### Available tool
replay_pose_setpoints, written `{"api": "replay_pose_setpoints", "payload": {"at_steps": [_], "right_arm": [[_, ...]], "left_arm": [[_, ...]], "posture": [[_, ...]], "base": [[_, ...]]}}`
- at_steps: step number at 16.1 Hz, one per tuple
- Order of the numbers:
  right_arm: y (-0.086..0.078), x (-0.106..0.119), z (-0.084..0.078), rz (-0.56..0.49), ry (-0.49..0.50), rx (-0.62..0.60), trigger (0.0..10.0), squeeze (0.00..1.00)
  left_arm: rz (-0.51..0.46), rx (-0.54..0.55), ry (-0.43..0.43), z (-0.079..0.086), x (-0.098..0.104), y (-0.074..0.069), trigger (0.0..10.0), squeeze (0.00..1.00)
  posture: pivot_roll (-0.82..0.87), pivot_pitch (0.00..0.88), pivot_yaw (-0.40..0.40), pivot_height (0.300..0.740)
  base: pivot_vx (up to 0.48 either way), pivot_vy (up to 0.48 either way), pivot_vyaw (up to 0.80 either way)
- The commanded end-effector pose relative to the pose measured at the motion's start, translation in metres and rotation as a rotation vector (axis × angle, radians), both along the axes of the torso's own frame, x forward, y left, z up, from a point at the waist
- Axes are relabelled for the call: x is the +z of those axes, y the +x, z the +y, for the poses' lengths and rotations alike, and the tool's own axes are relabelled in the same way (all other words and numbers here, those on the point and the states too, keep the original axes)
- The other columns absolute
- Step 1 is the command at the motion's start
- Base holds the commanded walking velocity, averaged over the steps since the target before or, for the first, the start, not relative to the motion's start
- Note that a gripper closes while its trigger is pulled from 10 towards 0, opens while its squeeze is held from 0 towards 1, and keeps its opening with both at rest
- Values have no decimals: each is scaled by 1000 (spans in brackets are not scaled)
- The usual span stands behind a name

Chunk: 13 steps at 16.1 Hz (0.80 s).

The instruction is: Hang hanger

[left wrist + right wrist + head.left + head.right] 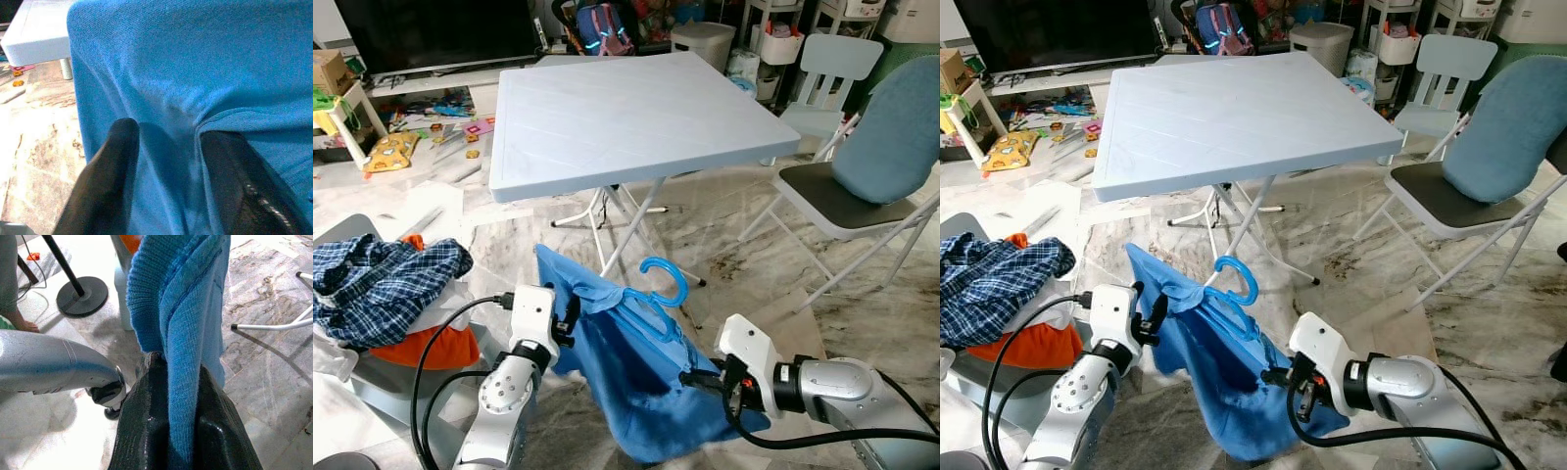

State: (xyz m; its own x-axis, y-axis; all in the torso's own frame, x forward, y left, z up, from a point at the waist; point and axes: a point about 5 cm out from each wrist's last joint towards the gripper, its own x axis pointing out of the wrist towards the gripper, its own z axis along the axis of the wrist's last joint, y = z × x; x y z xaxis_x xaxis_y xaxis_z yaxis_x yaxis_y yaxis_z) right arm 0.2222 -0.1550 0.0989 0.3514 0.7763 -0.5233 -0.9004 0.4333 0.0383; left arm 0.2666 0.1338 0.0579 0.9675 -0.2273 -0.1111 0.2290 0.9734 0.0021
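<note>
Head cam: blue sweater hangs between both arms, low in front of the folding table, w/ blue hanger hook poking up from its top. Left gripper is open at the sweater's left edge; right gripper pinches the right side. Plaid shirt on a pile at left.

L wrist: fingers apart, fabric bunched between them.

R wrist: fingers closed on a knit fold.

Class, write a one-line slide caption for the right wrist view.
Right gripper pinches a fold of the blue knit garment above the marble floor.
</note>
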Motion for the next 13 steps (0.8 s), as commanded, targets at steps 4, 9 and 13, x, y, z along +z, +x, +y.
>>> {"api": "replay_pose_setpoints", "payload": {"at_steps": [4, 9, 13], "right_arm": [[13, -5, -17, -124, -178, 13, 10000, 0], [18, -10, -44, -162, -327, 40, 10000, 0], [25, -8, -66, -198, -418, 58, 10000, 0]], "left_arm": [[-12, 10, 19, 4, 3, 0, 0, 0], [-12, 43, 48, 13, 4, 0, 0, 0], [-11, 54, 56, 16, 5, 2, 0, 0]], "posture": [[-81, 0, 15, 740], [-78, 0, 12, 740], [-80, 0, 13, 740]], "base": [[0, 0, 0], [0, 0, 0], [0, 0, 0]]}}
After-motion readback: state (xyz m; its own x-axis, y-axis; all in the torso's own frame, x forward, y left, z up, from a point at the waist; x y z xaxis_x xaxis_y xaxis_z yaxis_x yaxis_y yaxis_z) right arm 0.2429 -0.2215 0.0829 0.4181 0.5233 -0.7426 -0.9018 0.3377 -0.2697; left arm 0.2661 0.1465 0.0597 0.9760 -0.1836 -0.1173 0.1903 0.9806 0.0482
